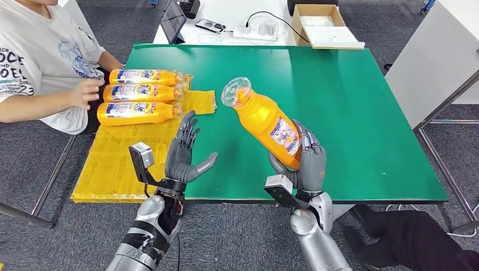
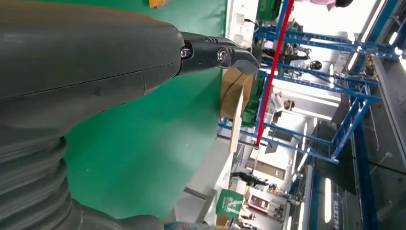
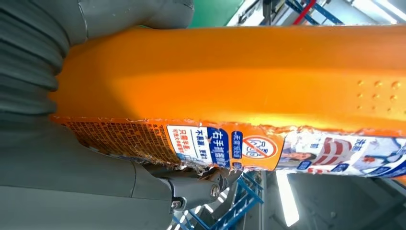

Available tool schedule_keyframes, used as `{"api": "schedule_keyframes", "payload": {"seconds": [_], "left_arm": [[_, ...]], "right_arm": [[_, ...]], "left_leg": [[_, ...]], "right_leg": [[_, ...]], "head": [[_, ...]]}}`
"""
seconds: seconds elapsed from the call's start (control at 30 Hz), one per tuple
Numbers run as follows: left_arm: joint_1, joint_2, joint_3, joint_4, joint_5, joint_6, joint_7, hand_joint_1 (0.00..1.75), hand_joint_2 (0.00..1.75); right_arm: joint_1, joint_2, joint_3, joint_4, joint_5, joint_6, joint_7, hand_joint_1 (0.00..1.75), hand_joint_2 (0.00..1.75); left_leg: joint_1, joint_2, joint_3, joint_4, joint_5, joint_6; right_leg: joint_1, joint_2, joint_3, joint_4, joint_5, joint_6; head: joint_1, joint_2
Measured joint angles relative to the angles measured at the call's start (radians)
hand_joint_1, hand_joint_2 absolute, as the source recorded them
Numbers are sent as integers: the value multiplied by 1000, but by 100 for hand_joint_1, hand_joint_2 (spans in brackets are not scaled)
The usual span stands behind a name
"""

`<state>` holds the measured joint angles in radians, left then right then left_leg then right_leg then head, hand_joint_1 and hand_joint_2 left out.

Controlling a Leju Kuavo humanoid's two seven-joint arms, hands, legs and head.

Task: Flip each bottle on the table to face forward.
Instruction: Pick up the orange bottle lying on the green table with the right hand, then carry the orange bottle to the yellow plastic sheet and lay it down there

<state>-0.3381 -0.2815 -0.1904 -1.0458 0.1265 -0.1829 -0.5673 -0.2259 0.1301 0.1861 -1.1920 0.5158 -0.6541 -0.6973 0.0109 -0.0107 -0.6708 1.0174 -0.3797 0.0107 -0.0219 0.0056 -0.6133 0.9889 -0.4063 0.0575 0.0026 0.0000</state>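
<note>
Green table (image 1: 350,113) lies bare ahead — three bottles (image 1: 141,93) and a person's hand (image 1: 85,93) crowd the left.

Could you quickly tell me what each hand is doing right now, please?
Left hand: open, holding nothing.
Right hand: holding the orange bottle.

Even bright overhead light, soft shadows; glare on green desk (image 1: 350,101); wrist views close, slightly blurred, background windows blown out.

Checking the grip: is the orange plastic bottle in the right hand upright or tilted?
Tilted: the orange plastic bottle leans, clear cap toward the left, its lower end in the right hand above the green table.
</note>
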Motion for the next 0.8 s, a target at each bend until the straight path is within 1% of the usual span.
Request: {"api": "schedule_keyframes", "payload": {"seconds": [0.17, 0.27, 0.37, 0.5, 0.67, 0.8], "left_arm": [[1, 0, -32, -7, 65, -112, 13, 0, 175], [1, 0, -56, -14, 86, -149, 23, 0, 175], [0, -1, -80, -17, 95, -169, 33, 0, 175], [-4, -5, -101, -17, 120, -185, 42, 0, 175], [-6, -2, -103, -7, 146, -194, 52, 0, 175], [-5, 4, -98, 10, 148, -191, 54, 0, 175]], "right_arm": [[-7, 15, 55, 41, -16, 69, 0, 175, 175], [-27, 38, 97, 84, -45, 98, 0, 175, 175], [-61, 64, 130, 140, -44, 132, 0, 175, 175], [-106, 96, 180, 232, -5, 169, -1, 175, 175], [-148, 128, 228, 341, 49, 166, 2, 175, 175], [-177, 139, 252, 413, 76, 162, 15, 175, 175]], "left_leg": [[0, 0, 0, 0, 0, 0], [0, 0, 0, 0, 0, 0], [0, 0, 0, 0, 0, 0], [0, 0, 0, 0, 0, 0], [0, 1, 0, 0, 0, 0], [0, 1, 0, 0, 0, 0]], "right_leg": [[0, 0, 0, 0, 0, 0], [1, 0, 0, 0, 0, 0], [1, 0, 0, 0, 0, 0], [1, 0, -1, 0, 0, 0], [1, 0, -1, 0, 0, 0], [0, 0, -1, 0, 0, 0]], "head": [[0, 0], [0, 0], [0, 0], [0, 0], [0, 0], [0, 0]]}}
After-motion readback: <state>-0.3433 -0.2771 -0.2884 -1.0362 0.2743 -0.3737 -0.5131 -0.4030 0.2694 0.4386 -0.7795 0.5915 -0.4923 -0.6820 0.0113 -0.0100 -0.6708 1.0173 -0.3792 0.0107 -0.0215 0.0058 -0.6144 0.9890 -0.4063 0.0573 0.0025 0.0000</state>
